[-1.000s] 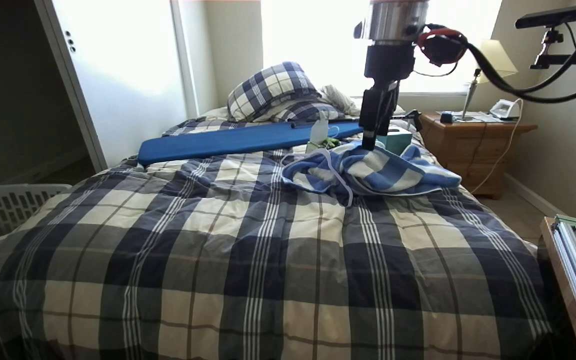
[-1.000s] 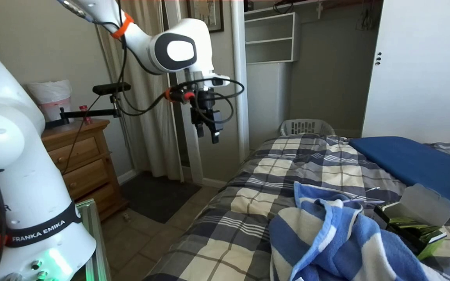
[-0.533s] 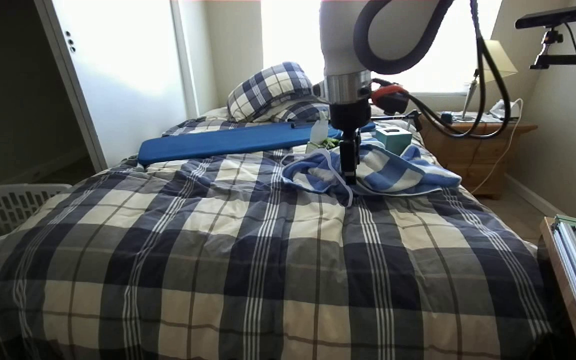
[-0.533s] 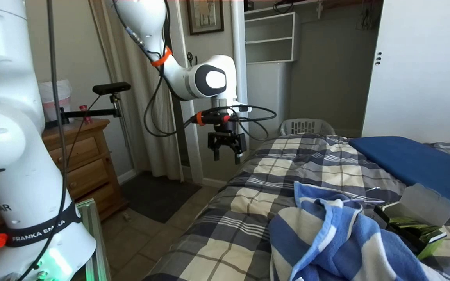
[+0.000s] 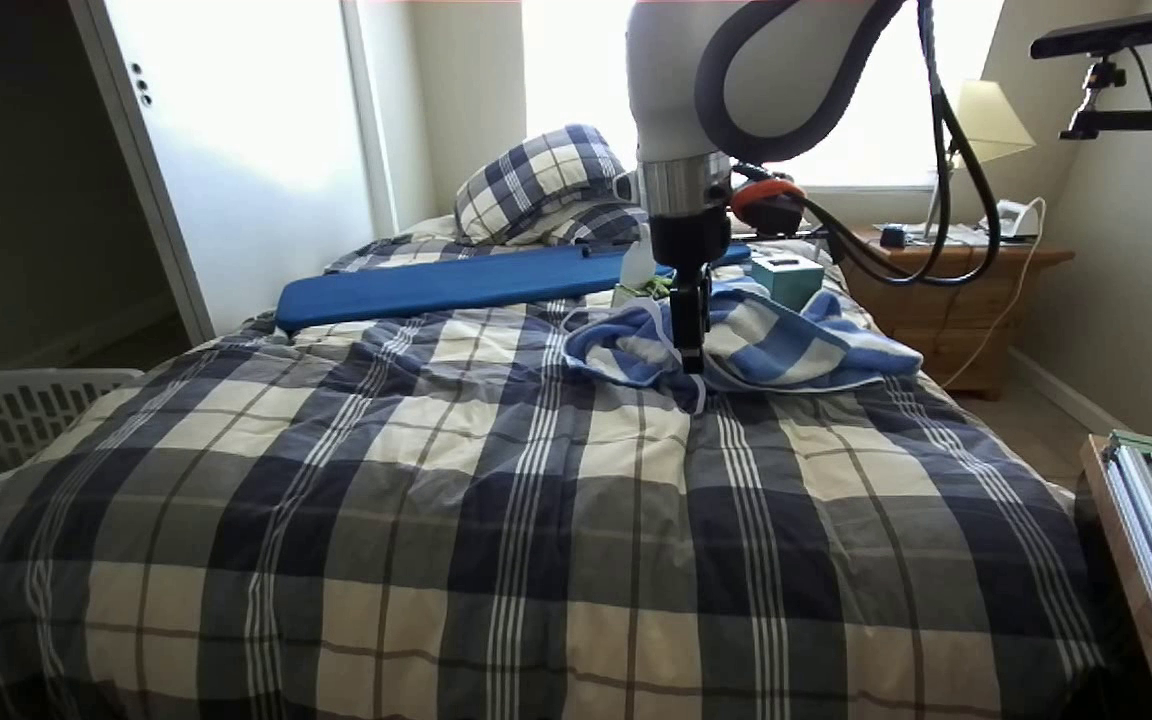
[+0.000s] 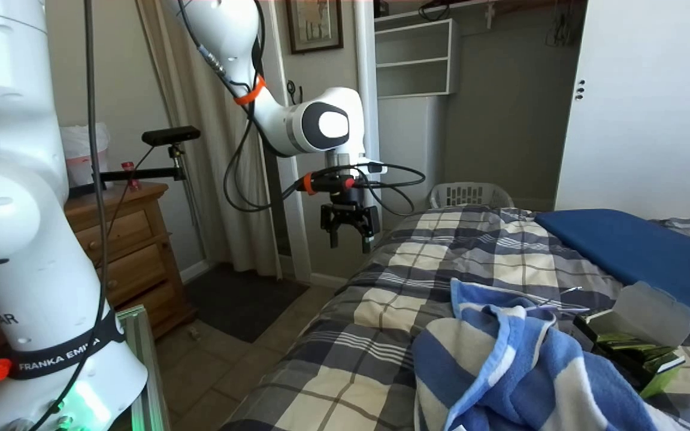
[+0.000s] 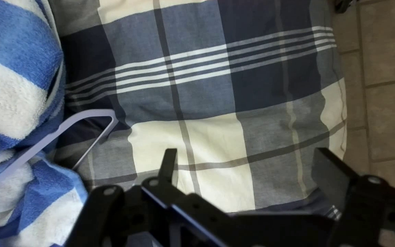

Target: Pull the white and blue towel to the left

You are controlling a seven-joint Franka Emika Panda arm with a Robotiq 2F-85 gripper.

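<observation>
My gripper (image 7: 244, 152), spread and empty, hangs apart from the bunched towel (image 6: 524, 371); grasp and leftward pull apparently both remain.

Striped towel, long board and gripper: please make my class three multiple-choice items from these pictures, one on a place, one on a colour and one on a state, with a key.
1. Where does the striped towel lie?
A. On the floor
B. On the bed
C. In the basket

2. What colour is the long board?
A. Red
B. Green
C. Blue

3. How does the gripper stand?
A. Open and empty
B. Shut on the towel
C. Shut and empty

Right letters:
1. B: both exterior views show it bunched there.
2. C: its top is blue in both exterior views.
3. A: the wrist view shows its jaws spread wide with nothing held between them.
</observation>
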